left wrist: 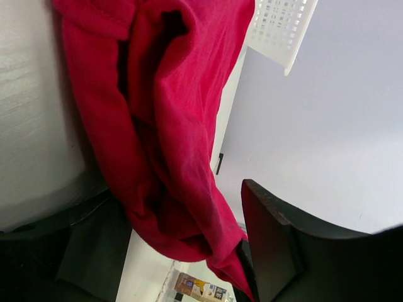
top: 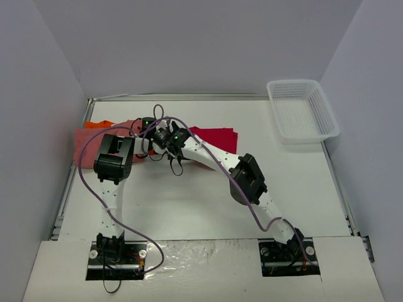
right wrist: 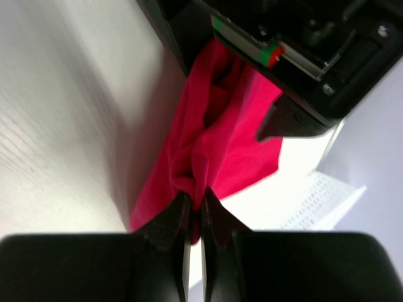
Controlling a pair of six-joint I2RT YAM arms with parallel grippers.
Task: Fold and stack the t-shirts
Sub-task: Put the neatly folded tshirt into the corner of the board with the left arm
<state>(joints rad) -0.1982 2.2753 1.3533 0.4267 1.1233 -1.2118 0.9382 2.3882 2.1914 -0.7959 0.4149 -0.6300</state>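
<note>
we see the red t-shirt [left wrist: 170, 113] bunched up near the upper middle of the overhead frame, its rest spread to the right on the white table [top: 189, 201]. the right gripper [right wrist: 195, 211] has its jaws pressed together on a fold of that red cloth, at the bottom centre of its wrist view. the left gripper [left wrist: 167, 220] has its jaws apart, with the red cloth hanging between them, not pinched. the salmon pink t-shirt [top: 85, 148] lies flat at the left of the overhead frame, and the orange t-shirt [top: 97, 124] peeks out at its top edge. the white mesh basket [top: 302, 110] sits at the upper right.
</note>
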